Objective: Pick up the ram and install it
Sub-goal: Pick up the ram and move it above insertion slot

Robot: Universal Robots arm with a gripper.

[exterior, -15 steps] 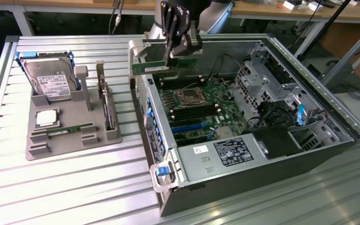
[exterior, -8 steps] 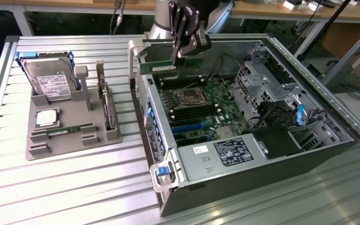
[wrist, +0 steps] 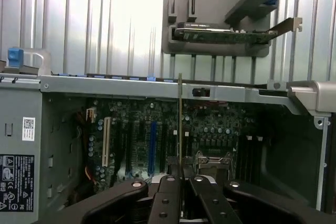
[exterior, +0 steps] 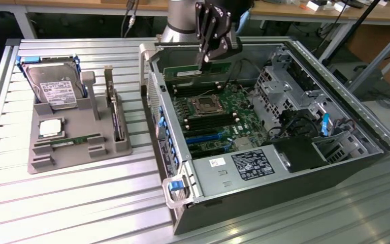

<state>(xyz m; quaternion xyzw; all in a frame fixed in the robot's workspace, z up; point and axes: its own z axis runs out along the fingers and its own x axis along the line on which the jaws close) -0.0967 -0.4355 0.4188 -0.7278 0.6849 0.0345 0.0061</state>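
Your gripper [wrist: 180, 179] is clenched on the ram [wrist: 180, 119], held edge-on as a thin line over the motherboard [exterior: 215, 117] toward its 12 o'clock edge. The fingers hide the ram's gripped end.

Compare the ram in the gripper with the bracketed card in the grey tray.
The ram is clamped in the gripper inside the case; the card stands on edge in the tray outside it. The ram is a bare stick; the card carries a metal bracket. Both are green boards.
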